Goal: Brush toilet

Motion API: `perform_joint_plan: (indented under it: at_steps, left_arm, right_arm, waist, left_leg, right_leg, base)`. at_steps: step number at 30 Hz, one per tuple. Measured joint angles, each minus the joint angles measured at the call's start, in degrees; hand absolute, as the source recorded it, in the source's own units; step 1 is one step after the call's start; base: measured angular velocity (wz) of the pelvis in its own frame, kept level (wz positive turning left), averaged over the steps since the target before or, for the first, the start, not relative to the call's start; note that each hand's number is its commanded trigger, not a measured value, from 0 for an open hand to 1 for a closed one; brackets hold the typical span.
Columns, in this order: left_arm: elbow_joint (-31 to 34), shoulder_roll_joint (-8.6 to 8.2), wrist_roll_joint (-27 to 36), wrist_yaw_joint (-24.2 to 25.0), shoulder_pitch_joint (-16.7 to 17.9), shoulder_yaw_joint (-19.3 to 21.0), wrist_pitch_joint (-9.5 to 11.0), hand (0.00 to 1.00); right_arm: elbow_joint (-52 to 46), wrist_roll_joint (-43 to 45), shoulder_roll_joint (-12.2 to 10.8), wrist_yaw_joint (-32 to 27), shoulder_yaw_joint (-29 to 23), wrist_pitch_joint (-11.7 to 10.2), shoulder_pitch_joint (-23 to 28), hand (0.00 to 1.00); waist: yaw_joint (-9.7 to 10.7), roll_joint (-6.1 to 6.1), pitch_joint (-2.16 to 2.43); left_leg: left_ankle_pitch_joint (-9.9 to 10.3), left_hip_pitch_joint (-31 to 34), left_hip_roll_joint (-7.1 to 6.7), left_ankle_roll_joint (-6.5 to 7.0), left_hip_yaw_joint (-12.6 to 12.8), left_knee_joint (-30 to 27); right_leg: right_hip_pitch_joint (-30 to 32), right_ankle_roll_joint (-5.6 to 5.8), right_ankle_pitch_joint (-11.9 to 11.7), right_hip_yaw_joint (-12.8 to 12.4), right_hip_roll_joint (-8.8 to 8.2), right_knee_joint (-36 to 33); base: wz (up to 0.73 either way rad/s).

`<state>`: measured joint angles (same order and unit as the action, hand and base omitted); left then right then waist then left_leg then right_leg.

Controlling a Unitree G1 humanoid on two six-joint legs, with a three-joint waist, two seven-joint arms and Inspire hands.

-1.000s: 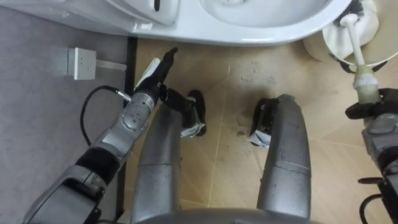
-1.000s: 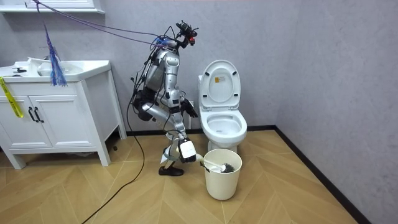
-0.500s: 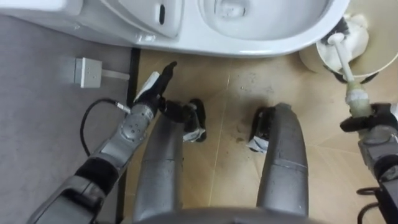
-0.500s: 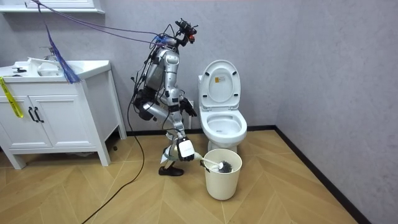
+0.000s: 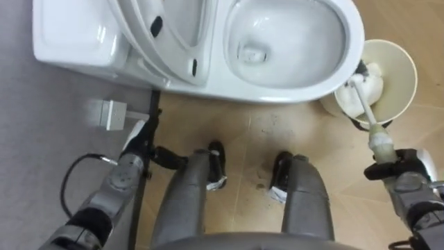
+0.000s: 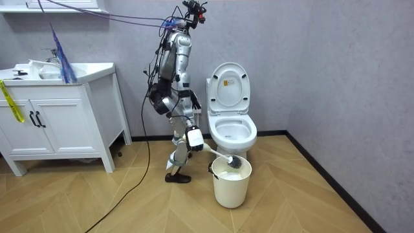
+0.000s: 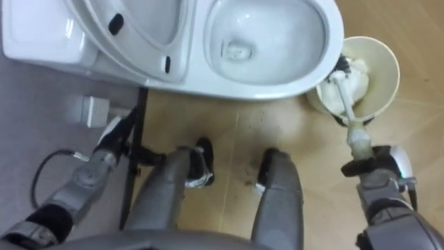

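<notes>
One tool in play: the toilet brush point(image 5: 369, 114), held by the right robot hand point(image 5: 408, 177) at the lower right of the eye views. The fingers look curled round the thick end of the handle, though the hand itself hides part of the grip, so how firm it is stays uncertain. The handle's long axis runs away from that hand, forward and slightly to the robot's left. The brush head point(image 5: 366, 75) sits down inside the pale bucket point(image 5: 399, 55) on the floor point(image 5: 257, 132).

The toilet bowl point(image 5: 277, 87), lid and seat up, lies to the robot's left of the bucket, and the two rims are just beside each other. The robot stands facing the bowl, feet near its base.

The left robot hand point(image 5: 135, 147) hangs idle at the lower left, fingers straight and holding nothing, near a small white wall box point(image 5: 111, 114).

Judgement: the brush head must clear the bucket rim, then swing left over the bowl rim and down. The right arm, already holding the brush, is the one placed for it. Dripping on the floor between bucket and bowl is the likely risk.
</notes>
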<state>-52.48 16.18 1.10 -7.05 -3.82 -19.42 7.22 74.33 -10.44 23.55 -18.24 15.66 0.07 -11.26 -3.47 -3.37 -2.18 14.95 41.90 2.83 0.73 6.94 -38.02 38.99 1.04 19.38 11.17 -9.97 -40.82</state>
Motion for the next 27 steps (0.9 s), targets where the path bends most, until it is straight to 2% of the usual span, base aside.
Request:
perform_joint_plan:
  at_steps: [2, 7, 10, 12, 14, 17, 19, 22, 27]
  left_arm:
    - [-2.9, 0.19, 0.1, 0.0, 1.2, 2.0, 0.2, 0.0]
    - [-3.8, 0.12, 0.4, 0.0, 4.9, 6.5, 0.3, 0.0]
    - [-3.6, 0.2, 0.6, 0.0, 7.6, 8.5, 0.3, 0.0]
    - [-3.7, -0.52, 0.6, 0.0, 9.8, 10.2, 0.2, 0.0]
    - [-3.6, -1.42, 1.5, -0.1, 13.5, 13.0, 0.2, 0.0]
    - [-3.6, -3.33, 3.9, -0.3, 17.5, 17.2, 0.1, 0.0]
    - [-3.6, -4.53, 4.8, -0.3, 19.0, 19.9, -0.2, 0.0]
    - [-3.7, -5.3, 6.2, -0.3, 21.2, 23.6, -0.5, 0.0]
    - [-3.7, -6.37, 6.3, -1.0, 21.7, 26.0, -0.7, 0.0]
  right_arm:
    - [1.0, -1.1, -1.7, 0.7, -1.5, 0.0, 0.9, 1.0]
    - [-0.5, -2.7, -3.2, 0.8, -6.3, -0.3, 4.5, 1.0]
    - [-4.1, -3.0, -3.8, 0.6, -7.2, -1.4, 7.7, 1.0]
    - [-5.6, -3.0, -4.9, 0.7, -8.2, -2.1, 9.8, 1.0]
    - [-6.4, -2.8, -7.2, 0.8, -10.6, -2.6, 12.5, 1.0]
    - [-9.8, -2.5, -9.0, 0.7, -13.2, -2.6, 16.8, 1.0]
    - [-10.8, -2.4, -9.3, 0.9, -14.3, -2.5, 18.6, 1.0]
    - [-13.4, -2.4, -9.9, 0.9, -16.7, -2.5, 20.6, 1.0]
    - [-15.9, -1.9, -10.0, 0.5, -19.3, -2.6, 21.2, 1.0]
  waist:
    - [-0.2, 1.2, 0.6]
    - [0.1, 2.19, 1.08]
    - [0.5, 2.76, 1.3]
    - [0.8, 3.28, 1.45]
    - [1.8, 4.17, 2.03]
    - [1.8, 4.47, 2.48]
    - [1.8, 4.62, 2.46]
    - [1.6, 4.77, 2.35]
    - [1.4, 4.81, 1.94]
  left_leg:
    - [-0.1, -3.8, -0.22, -0.04, 0.1, 2.5]
    - [-0.1, -12.1, -0.7, -0.03, 0.1, 6.9]
    - [-0.4, -17.4, -0.82, -0.14, 0.1, 10.0]
    - [-0.6, -21.2, -1.09, -0.25, -0.1, 12.4]
    - [-1.1, -26.1, -1.49, -0.51, -1.0, 15.6]
    - [-1.2, -31.0, -1.46, -0.67, -1.1, 18.4]
    - [-1.2, -33.3, -1.78, -0.67, -1.0, 19.8]
    - [-1.2, -36.5, -2.11, -0.67, -1.0, 21.3]
    - [-1.2, -40.1, -2.54, -0.67, -1.0, 22.8]
  right_leg:
    - [-3.9, 0.39, -0.4, 0.3, 0.15, 2.6]
    - [-12.9, 1.28, -1.3, 2.1, 0.28, 7.9]
    - [-18.8, 1.59, -2.0, 3.4, 0.55, 11.7]
    - [-22.9, 1.86, -2.3, 4.1, 0.7, 14.5]
    - [-28.2, 2.37, -2.9, 5.0, 1.27, 18.8]
    - [-34.5, 2.7, -4.5, 6.0, 2.21, 24.2]
    - [-36.7, 2.99, -4.7, 6.1, 2.16, 25.3]
    - [-39.8, 3.21, -4.9, 6.2, 2.14, 26.8]
    - [-43.4, 3.52, -5.0, 6.2, 2.14, 28.5]
  base:
    - [0.0]
    - [0.01]
    - [0.06]
    - [0.12]
    - [0.19]
    - [0.02]
    - [0.0]
    - [-0.02]
    - [0.0]
